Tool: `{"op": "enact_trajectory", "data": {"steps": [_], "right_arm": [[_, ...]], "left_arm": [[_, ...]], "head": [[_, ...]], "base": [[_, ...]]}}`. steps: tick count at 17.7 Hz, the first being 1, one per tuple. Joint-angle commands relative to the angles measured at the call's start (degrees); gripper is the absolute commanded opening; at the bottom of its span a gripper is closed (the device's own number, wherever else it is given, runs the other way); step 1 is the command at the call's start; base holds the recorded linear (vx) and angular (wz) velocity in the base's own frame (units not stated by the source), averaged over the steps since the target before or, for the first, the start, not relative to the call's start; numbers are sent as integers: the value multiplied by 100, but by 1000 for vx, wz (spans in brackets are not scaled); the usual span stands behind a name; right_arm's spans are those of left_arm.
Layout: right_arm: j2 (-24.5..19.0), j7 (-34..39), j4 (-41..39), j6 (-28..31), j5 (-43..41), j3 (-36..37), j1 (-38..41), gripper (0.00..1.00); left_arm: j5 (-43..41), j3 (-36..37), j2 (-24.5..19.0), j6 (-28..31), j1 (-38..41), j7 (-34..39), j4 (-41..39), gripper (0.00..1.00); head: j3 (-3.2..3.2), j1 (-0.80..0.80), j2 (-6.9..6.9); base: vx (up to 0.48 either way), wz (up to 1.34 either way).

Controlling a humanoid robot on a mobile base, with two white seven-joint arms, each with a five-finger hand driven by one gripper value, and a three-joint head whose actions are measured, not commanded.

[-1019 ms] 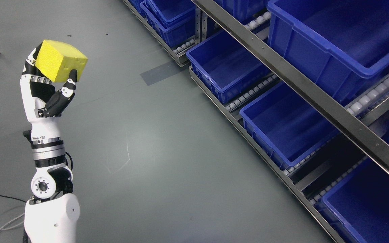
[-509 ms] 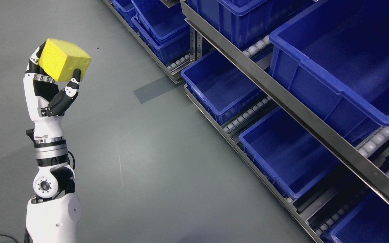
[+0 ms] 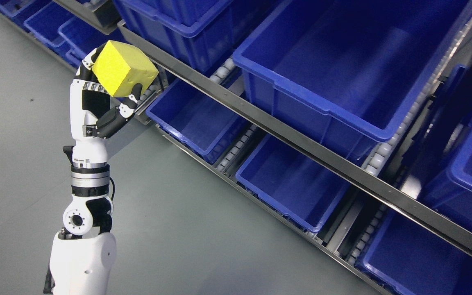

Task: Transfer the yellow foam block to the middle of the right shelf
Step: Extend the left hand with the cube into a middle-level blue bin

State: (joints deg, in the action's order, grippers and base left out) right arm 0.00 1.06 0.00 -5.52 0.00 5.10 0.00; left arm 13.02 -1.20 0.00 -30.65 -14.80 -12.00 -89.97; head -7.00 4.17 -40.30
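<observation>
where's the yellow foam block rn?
Head view, upper left: the yellow foam block is held up in the left hand, level with the shelf's metal rail, not in any blue bin.

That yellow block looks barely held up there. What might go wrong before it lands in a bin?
1. The left hand pinches the yellow foam block only by its sides, so it may slip or tip out.
2. The block is right beside the metal shelf rail; swinging right could knock it loose.
3. It might drop into a lower blue bin instead.
</observation>
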Motion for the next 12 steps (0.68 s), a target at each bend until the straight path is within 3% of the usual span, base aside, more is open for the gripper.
{"op": "enact_trajectory", "data": {"steps": [1,9,12], "right_arm": [[100,-1,-100,-2,0,0,-9,100],[100,-1,-100,-2,0,0,-17,100],[100,-1,-100,-2,0,0,-17,100]], "left_arm": [[-19,700,-100,-2,-57,-4,-240,40],[-54,726,-100,67,-724,-13,-583,40],[-54,779,-100,584,-1304,49,-732,40]], "head": [[0,0,0],[0,0,0],[0,0,0]], "base": [[85,-596],[58,-577],[41,-511]]}}
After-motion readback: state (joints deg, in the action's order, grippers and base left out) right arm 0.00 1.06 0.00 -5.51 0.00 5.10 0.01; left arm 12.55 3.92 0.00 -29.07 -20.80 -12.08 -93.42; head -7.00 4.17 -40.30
